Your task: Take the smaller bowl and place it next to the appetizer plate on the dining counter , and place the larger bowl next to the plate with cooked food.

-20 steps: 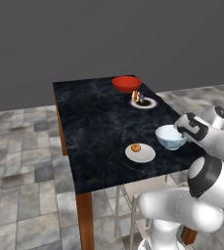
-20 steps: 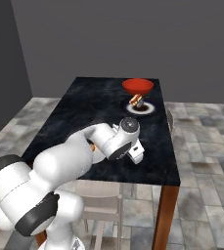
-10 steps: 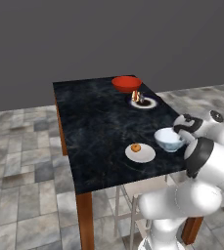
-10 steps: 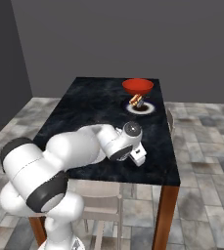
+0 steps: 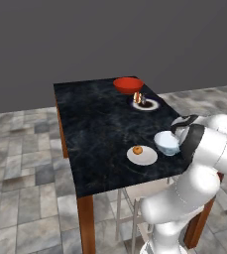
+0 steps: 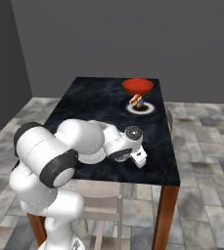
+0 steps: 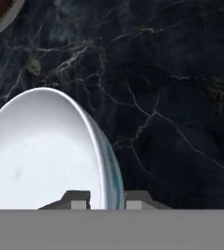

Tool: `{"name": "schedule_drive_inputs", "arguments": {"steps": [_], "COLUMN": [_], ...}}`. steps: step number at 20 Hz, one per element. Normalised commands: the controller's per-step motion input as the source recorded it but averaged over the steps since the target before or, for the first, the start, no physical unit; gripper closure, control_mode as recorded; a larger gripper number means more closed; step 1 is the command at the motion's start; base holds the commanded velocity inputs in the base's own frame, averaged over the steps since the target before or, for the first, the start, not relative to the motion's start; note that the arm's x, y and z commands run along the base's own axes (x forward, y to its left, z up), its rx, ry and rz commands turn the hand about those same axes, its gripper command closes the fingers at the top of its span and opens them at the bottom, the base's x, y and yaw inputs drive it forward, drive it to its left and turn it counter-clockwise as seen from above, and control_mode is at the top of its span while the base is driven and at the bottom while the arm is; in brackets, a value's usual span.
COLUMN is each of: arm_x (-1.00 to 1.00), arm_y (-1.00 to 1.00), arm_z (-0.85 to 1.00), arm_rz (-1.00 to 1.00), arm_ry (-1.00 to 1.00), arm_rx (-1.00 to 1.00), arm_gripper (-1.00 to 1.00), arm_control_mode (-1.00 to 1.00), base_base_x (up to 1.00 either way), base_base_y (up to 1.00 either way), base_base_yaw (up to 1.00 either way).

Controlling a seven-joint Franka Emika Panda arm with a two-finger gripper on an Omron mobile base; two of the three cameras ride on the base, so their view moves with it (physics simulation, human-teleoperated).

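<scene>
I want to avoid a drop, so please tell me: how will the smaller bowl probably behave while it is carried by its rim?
The smaller bowl looks glazed and smooth, so it may slip. The gripper pinches only one side of the thin rim, so the bowl could tilt or swing. It looks stiff and ceramic-like, probably breakable if it falls on the dining counter.

In the right base view the arm hides the smaller bowl (image 5: pixel 166 142) and appetizer plate (image 5: pixel 141 155); the hand view's edge crops the bowl.

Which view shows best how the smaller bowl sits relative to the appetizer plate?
The left base view: the smaller bowl is just right of the appetizer plate. The hand view gives its rim between the pincer fingers; in the right base view the arm covers it.
</scene>
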Motion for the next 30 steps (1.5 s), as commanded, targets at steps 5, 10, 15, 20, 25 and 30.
{"name": "schedule_drive_inputs", "arguments": {"steps": [5, 10, 15, 20, 25, 30], "arm_x": [0.27, 0.07, -0.33, -0.28, -0.80, -1.00], "arm_y": [0.00, 0.26, 0.44, 0.17, -0.09, -0.02], "arm_z": [-0.41, -0.11, 0.68, 0.90, 1.00, 1.00], "arm_rz": [0.00, 0.00, 0.00, 0.00, 0.00, 0.00], "arm_ry": [0.00, 0.00, -0.02, -0.01, 0.00, -0.05], "arm_rx": [0.00, -0.02, -0.09, -0.08, 0.00, 0.00], "arm_gripper": [1.00, -1.00, -1.00, -1.00, -1.00, -1.00], "arm_control_mode": [-1.00, -1.00, -1.00, -1.00, -1.00, -1.00], "base_base_x": [0.00, 0.00, 0.00, 0.00, 0.00, 0.00], "base_base_y": [0.00, 0.00, 0.00, 0.00, 0.00, 0.00], "base_base_yaw": [0.00, 0.00, 0.00, 0.00, 0.00, 0.00]}}
